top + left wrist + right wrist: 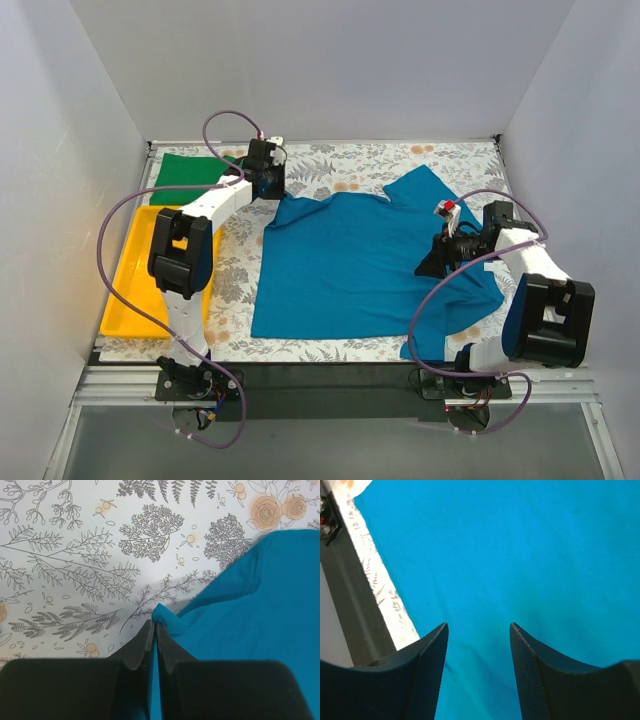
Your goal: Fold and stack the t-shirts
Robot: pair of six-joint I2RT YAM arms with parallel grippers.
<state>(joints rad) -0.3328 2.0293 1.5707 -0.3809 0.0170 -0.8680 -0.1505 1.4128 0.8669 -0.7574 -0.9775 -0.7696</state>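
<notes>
one teal t-shirt [350,265], one green t-shirt [188,168], one yellow tray [125,300].

Teal shirt [260,610] edge seemingly hidden between closed left fingers [137,652].

A shallow yellow tray [125,292] lies along the left edge of a surface [340,168] printed with grey ferns and orange flowers, plain white walls [300,70] around it and a dark strip [330,378] at its near edge.
</notes>
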